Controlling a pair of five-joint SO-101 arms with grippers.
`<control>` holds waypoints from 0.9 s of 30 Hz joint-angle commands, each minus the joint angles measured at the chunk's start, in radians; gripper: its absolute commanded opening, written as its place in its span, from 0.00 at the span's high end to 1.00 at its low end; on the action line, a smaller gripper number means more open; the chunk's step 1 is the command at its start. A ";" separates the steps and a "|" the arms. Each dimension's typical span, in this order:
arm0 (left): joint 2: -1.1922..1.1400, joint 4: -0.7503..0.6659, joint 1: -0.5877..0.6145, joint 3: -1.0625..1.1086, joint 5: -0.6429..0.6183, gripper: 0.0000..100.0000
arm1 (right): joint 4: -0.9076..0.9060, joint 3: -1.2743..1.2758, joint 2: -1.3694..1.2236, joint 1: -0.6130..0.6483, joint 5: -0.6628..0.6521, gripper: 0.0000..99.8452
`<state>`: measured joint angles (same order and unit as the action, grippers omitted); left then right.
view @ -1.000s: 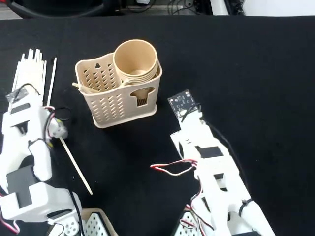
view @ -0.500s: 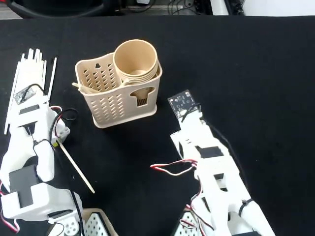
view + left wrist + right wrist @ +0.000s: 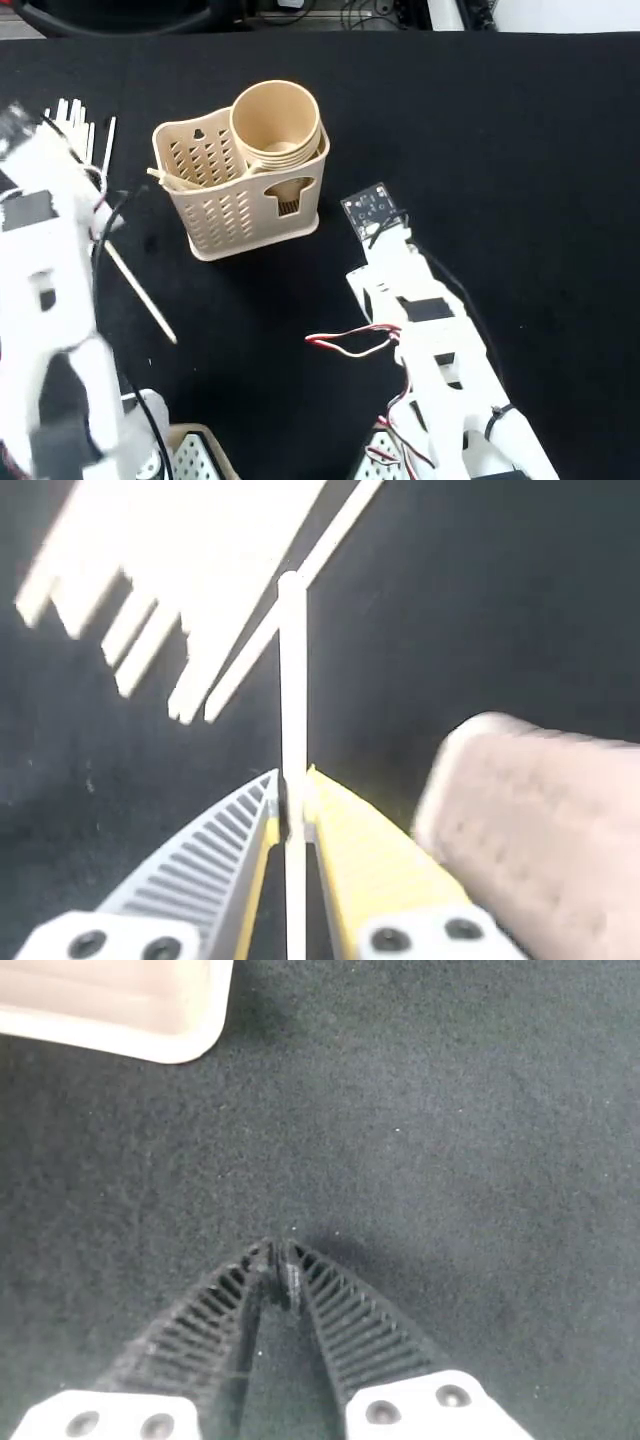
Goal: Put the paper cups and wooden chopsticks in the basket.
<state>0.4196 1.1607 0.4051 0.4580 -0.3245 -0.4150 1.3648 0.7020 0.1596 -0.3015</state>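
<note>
High view: on the black felt table [image 3: 520, 140], a perforated beige plastic basket [image 3: 240, 205] holds stacked paper cups [image 3: 277, 125] in one compartment. Thin wooden chopsticks [image 3: 82, 125] lie by the left edge.

Left wrist view: the left gripper [image 3: 292, 815] clamps one chopstick [image 3: 292, 680], whose long axis runs straight out past the tips.

Right wrist view: the right gripper [image 3: 272, 1260] has its ridged fingers together, holding nothing.

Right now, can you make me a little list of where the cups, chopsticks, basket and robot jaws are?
basket: upright on the black table
cups: stacked, standing in one compartment of the basket
chopsticks in basket: at least two, in the other compartment
loose chopsticks: piled on the table beside the basket
held chopstick: gripped by the left jaws
left jaws: shut
right jaws: shut, holding nothing, near a basket corner
</note>
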 commanded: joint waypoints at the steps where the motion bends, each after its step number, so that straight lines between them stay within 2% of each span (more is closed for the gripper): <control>1: 0.315 0.012 -0.042 -0.130 -0.002 0.97 | 0.009 -0.005 0.030 0.012 -0.008 0.99; 4: 0.465 -0.055 -0.099 -0.177 0.000 0.97 | 0.009 -0.005 0.030 0.012 -0.008 0.99; 8: 0.583 -0.279 -0.176 -0.182 0.008 0.97 | 0.009 -0.005 0.030 0.012 -0.008 0.99; 11: 0.598 -0.454 -0.229 -0.185 0.109 0.97 | 0.009 -0.005 0.030 0.012 -0.008 0.99; 14: 0.600 -0.562 -0.278 -0.182 0.204 0.97 | 0.009 -0.005 0.030 0.012 -0.008 0.99; 16: 0.601 -0.583 -0.303 -0.180 0.242 0.97 | 0.011 -0.005 0.030 0.012 -0.008 0.99; 22: 0.598 -0.589 -0.329 -0.157 0.247 0.97 | 0.012 -0.005 0.030 0.012 -0.008 0.99; 27: 0.597 -0.589 -0.331 -0.013 0.245 0.97 | 0.012 -0.005 0.030 0.012 -0.008 0.99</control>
<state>1.0088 0.5884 0.0859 0.3583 -0.0836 -0.4150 1.3648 0.7020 0.1596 -0.3015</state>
